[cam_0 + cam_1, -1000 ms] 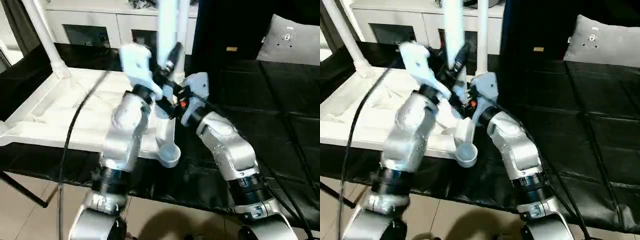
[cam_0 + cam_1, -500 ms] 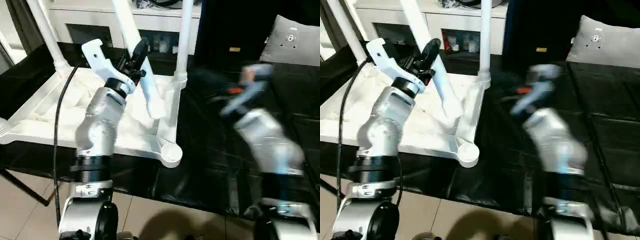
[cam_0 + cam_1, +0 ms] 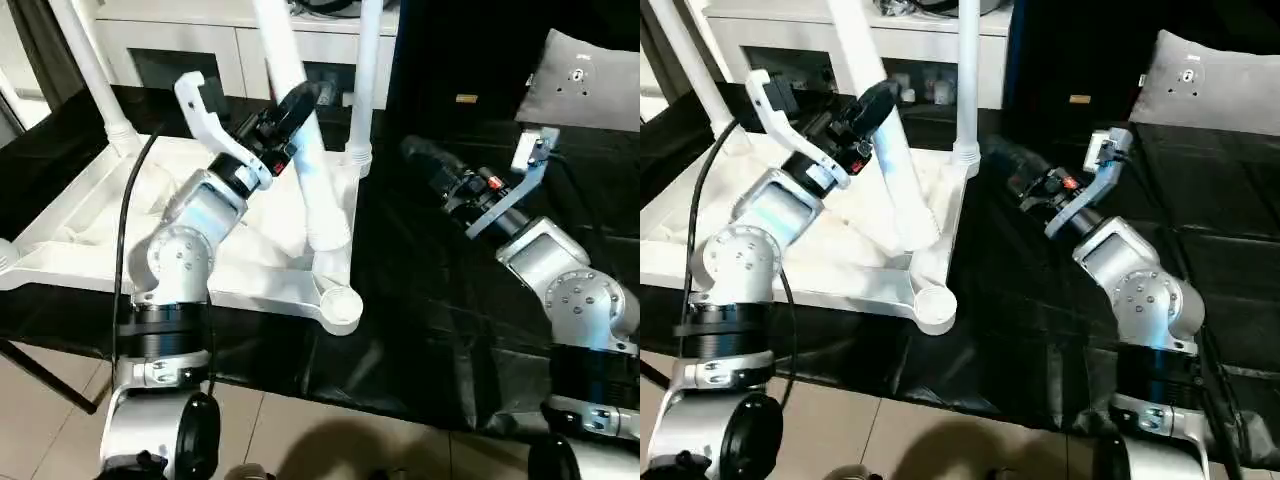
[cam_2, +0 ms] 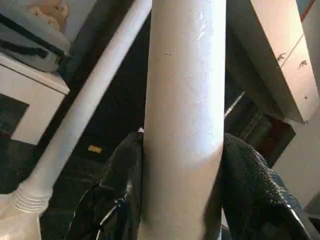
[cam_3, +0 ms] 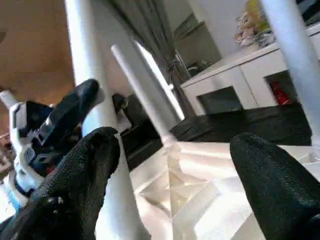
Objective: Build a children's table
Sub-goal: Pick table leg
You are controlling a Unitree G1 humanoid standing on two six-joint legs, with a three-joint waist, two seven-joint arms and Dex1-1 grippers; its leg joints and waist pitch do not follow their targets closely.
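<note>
We see the white table top [image 3: 90,215] lying upside down on the black-covered surface [image 3: 470,300], ribbed underside up. Two legs stand upright in its far corner sockets: one [image 3: 92,70] at far left, one [image 3: 366,80] at far right. Our left gripper [image 3: 292,105] is clamped around a third leg [image 3: 305,150], holding it tilted, its lower end just above the rim near the open near-right corner socket [image 3: 340,305]. Our right gripper [image 3: 1005,160] hangs over the black cover, well apart from the table, fingers [image 5: 75,175] spread and holding nothing.
</note>
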